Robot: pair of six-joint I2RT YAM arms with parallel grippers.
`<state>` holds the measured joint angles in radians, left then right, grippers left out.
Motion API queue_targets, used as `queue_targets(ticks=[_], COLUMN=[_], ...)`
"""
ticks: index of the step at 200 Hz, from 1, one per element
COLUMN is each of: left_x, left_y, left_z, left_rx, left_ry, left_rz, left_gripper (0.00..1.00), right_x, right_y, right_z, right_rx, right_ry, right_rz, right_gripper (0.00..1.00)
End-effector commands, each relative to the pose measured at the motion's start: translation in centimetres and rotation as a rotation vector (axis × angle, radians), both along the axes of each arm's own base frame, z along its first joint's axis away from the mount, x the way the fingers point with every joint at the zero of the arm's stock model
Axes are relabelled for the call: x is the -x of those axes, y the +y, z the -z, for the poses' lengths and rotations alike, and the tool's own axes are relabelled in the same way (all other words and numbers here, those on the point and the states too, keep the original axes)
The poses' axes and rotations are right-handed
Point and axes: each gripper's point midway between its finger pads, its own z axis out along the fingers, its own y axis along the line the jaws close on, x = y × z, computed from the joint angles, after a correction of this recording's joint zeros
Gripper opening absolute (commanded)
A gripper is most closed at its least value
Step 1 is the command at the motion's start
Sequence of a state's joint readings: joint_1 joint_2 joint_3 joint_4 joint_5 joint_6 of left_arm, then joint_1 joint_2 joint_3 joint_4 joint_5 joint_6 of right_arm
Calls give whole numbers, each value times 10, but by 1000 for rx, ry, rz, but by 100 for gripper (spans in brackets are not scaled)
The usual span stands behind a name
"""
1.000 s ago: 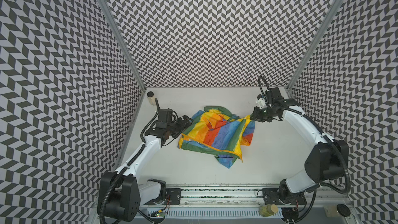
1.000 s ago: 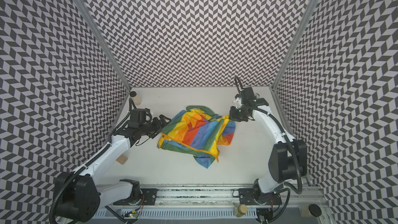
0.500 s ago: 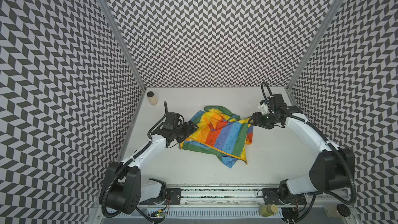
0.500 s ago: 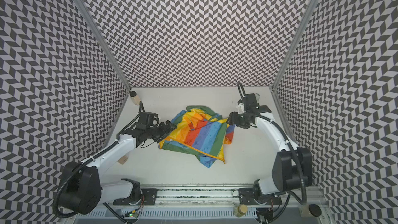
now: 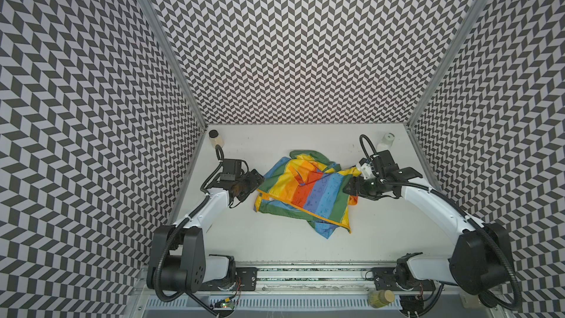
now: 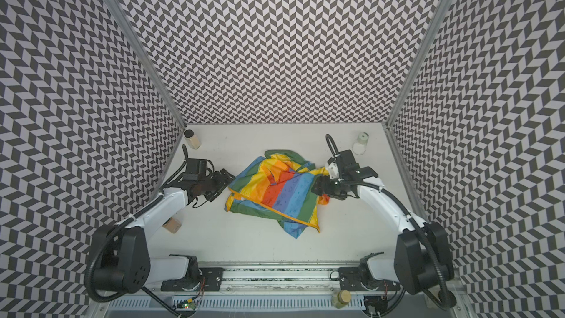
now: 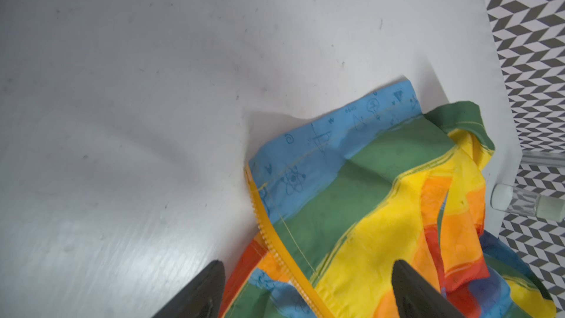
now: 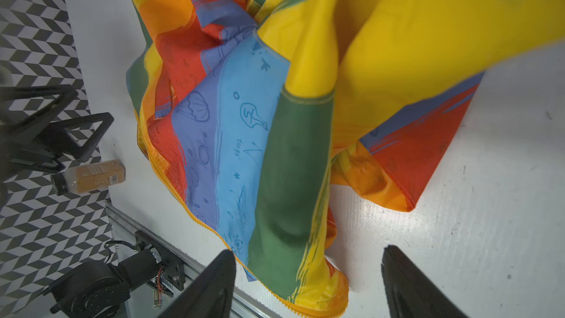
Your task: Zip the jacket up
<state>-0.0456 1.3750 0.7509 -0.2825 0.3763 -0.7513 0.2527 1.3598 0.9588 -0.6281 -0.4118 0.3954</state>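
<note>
At the bottom right of a top view, a jar [image 5: 380, 299] held something greenish. My left gripper [image 7: 307, 266] and right gripper [image 8: 308, 252] both stood wide, holding nothing, at opposite edges of the jacket [image 5: 305, 192], crumpled at the frame's centre. Its blue band read "tango". Farther up stood a brown-filled bottle [image 5: 216, 138], its label unreadable, and a white bottle [image 5: 386, 141].

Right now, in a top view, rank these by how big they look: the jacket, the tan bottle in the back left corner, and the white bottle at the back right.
1. the jacket, by far the largest.
2. tan bottle and white bottle: they look about alike, so I won't rank them.
</note>
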Motion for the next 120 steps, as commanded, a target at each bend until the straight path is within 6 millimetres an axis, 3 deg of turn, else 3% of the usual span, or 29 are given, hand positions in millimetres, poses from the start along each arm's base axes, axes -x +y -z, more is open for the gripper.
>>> queue_targets(ticks=[1, 54, 63, 85, 102, 120], left_x=[-16, -36, -41, -52, -55, -51], left_y=[3, 3, -1, -8, -9, -9], left_z=[13, 40, 42, 41, 28, 2], left_rx=[33, 66, 89, 122, 109, 63], left_ry=[22, 49, 39, 21, -2, -42], left_rz=[-17, -51, -45, -23, -5, 11], left_gripper=[87, 83, 75, 40, 21, 7], right_x=[-12, -17, -17, -23, -32, -46], right_y=[12, 17, 17, 18, 18, 16], right_z=[7, 29, 32, 35, 27, 2], right_rx=[-30, -37, -37, -45, -48, -53], right_ry=[-13, 13, 18, 18, -6, -65], right_rz=[8, 21, 26, 33, 39, 54], right_gripper=[76, 76, 75, 65, 45, 21])
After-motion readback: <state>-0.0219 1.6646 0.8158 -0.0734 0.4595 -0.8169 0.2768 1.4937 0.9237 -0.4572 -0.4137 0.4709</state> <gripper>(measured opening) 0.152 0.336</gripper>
